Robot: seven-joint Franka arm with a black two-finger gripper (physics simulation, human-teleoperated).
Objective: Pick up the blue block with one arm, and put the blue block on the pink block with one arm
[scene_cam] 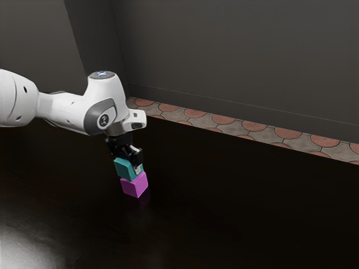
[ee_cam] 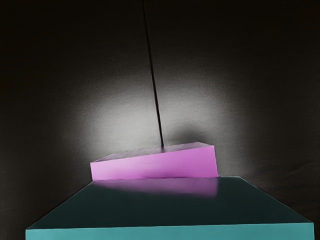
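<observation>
Tabletop [scene_cam: 224, 224]: dark, glossy, bearing the stack site toward the exterior view's left.

Item 1, pink block [scene_cam: 134, 185]: sits flat on the table and serves as the base. Its top face is partly covered by the item above.

Item 2, blue block [scene_cam: 127, 168]: teal-blue, directly over the pink block and set slightly toward the exterior view's left of it, so the two are not squarely aligned. The lower edge meets the pink block's top in the exterior view, but whether it rests there or hangs just clear cannot be told. In the wrist view its broad top face lies just under the hand, with the pink block showing past its far edge.

Item 3, gripper [scene_cam: 130, 161]: black, pointing down, its two fingers closed narrowly against opposite sides of the blue block, which it holds.

Item 4, arm [scene_cam: 61, 106]: white, entering from the exterior view's left and bent down over the stack.

Item 5, tiled floor [scene_cam: 252, 130] and grey wall [scene_cam: 235, 50]: beyond the table's far edge.

Status, by judgement: pick-up done and carry to the pink block done. Placement is at or near contact. Left to do: release the blue block, withdraw upward, and confirm the offset block sits stable.
</observation>
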